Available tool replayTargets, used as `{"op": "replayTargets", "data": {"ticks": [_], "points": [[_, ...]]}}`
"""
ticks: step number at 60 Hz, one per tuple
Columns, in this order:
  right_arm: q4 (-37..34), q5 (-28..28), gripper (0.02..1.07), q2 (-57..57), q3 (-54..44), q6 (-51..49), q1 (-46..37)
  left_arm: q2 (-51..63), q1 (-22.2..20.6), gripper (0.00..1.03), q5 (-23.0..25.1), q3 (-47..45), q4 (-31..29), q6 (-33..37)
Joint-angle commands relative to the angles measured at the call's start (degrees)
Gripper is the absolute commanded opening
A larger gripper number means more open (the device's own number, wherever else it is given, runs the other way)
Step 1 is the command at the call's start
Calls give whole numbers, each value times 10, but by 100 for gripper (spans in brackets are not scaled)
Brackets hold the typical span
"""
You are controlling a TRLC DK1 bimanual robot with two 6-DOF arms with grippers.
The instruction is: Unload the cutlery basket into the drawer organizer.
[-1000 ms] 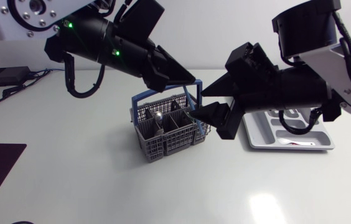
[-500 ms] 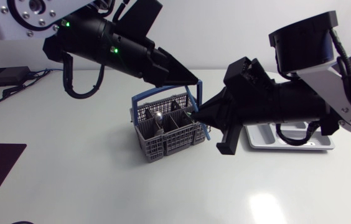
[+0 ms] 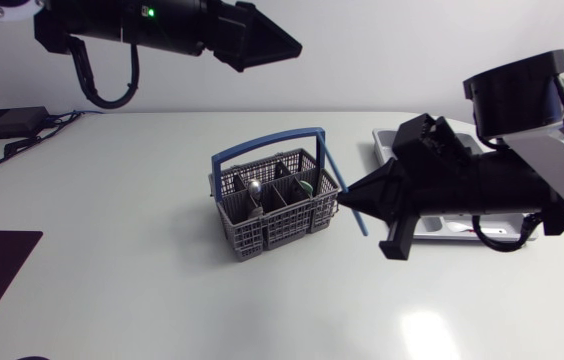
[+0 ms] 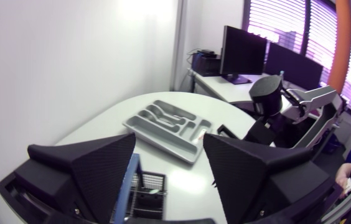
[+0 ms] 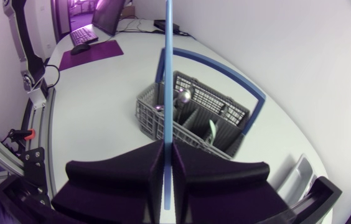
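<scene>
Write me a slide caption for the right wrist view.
Right gripper shut on a thin blue stick, with the grey cutlery basket on the table ahead.

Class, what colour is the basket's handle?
Blue; the handle shows best in the head view.

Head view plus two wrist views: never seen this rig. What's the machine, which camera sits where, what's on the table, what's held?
It is a two-armed robot at a white table. The head view looks down from a fixed camera above. Each wrist view comes from a camera on one arm's last link, looking along its black wedge fingers. On the table stand a grey plastic mesh cutlery basket with a blue hoop handle and a metal spoon in it, and a light grey compartmented organizer tray. The right gripper is shut on a thin blue stick-like utensil at the basket's side; I cannot tell what kind. The left gripper is raised above the table, open and empty.
</scene>
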Motion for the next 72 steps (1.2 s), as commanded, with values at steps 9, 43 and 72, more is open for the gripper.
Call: {"op": "replayTargets", "data": {"ticks": [9,43,72], "points": [[6,-15,8,71,19,4,-169,-16,-17,87,-112,-39,15,150],[68,90,9,401,193,179,-297,60,-153,83,-338,-165,32,530],[23,110,68,512,259,180,-297,204,-143,78,-339,-28,-53,636]]}}
